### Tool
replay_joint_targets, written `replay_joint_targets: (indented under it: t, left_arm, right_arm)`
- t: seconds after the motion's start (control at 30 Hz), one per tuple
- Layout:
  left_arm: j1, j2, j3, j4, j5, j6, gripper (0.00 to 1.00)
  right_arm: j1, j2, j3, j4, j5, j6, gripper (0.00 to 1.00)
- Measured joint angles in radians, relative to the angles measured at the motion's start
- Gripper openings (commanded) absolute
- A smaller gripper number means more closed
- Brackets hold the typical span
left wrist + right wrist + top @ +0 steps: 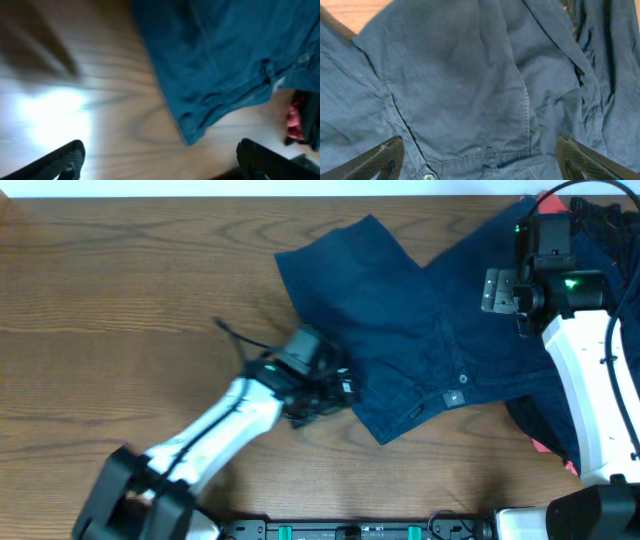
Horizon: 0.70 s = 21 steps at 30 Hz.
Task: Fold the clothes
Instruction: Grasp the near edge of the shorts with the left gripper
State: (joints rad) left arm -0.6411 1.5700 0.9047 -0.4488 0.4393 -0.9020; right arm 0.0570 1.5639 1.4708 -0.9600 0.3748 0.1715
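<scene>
The navy shorts (400, 330) lie spread on the table (120, 270), one corner just ahead of the left gripper (160, 155), the right gripper (480, 155) above them, both wide open and empty, apparently poised to pinch edges.

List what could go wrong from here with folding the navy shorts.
1. The left gripper is open over the wooden table, beside the waistband corner. Closing there may miss the cloth.
2. The navy shorts lie against a neighbouring dark garment near the open right gripper, which might pinch both.
</scene>
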Motion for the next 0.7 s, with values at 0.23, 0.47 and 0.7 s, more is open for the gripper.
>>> replay_joint_targets:
  t: [0.23,0.47,0.7]
  left_arm:
    - [-0.138,0.158,-0.001,0.191,-0.001,-0.221,0.95]
    - [-0.206,0.217,0.001,0.323,-0.003,-0.325,0.28]
    - [-0.187,0.229,0.0,0.295,-0.026,-0.3,0.06]
  right_arm:
    - [0.0,0.0,0.0,-0.016,-0.003,0.001,0.95]
    - [0.0,0.0,0.0,-0.024,-0.004,0.002,0.94]
    - [0.0,0.0,0.0,-0.04,-0.004,0.002,0.94]
